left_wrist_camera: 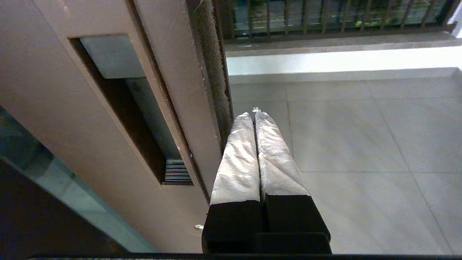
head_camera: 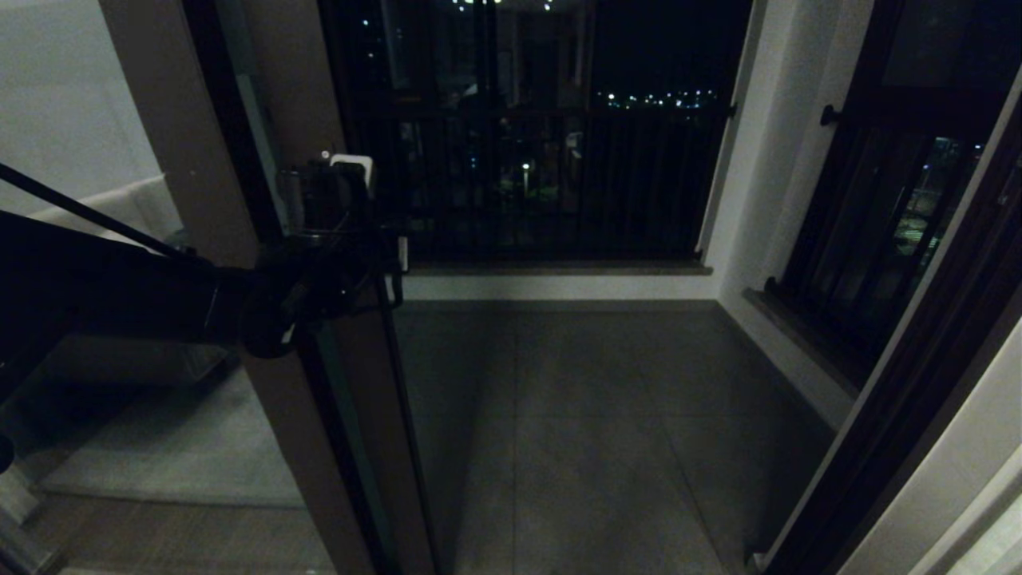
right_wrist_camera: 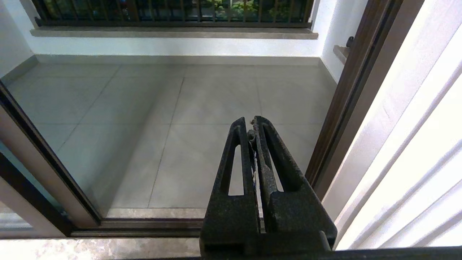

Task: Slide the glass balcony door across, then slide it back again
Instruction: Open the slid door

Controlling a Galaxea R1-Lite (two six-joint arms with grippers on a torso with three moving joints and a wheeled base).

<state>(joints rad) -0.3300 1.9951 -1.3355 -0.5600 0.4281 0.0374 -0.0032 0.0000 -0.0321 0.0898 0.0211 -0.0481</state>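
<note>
The glass balcony door (head_camera: 351,447) stands at the left of the doorway, and the opening to the balcony is wide. Its brown stile (left_wrist_camera: 65,115) carries a narrow recessed handle slot (left_wrist_camera: 139,122). My left gripper (left_wrist_camera: 253,115) is shut with nothing between its silver-wrapped fingers. It lies outside the slot, alongside the stile's balcony-side edge by the brush seal (left_wrist_camera: 213,72). In the head view the left gripper (head_camera: 342,180) is raised against the stile at mid-height. My right gripper (right_wrist_camera: 251,122) is shut and empty, held low over the threshold.
Grey floor tiles (head_camera: 591,431) run to a low white wall and a dark barred railing (head_camera: 543,176). A black-framed barred side window (head_camera: 878,216) is on the right wall. The dark door jamb (right_wrist_camera: 346,108) rises at the right, and the floor track (right_wrist_camera: 144,225) crosses the threshold.
</note>
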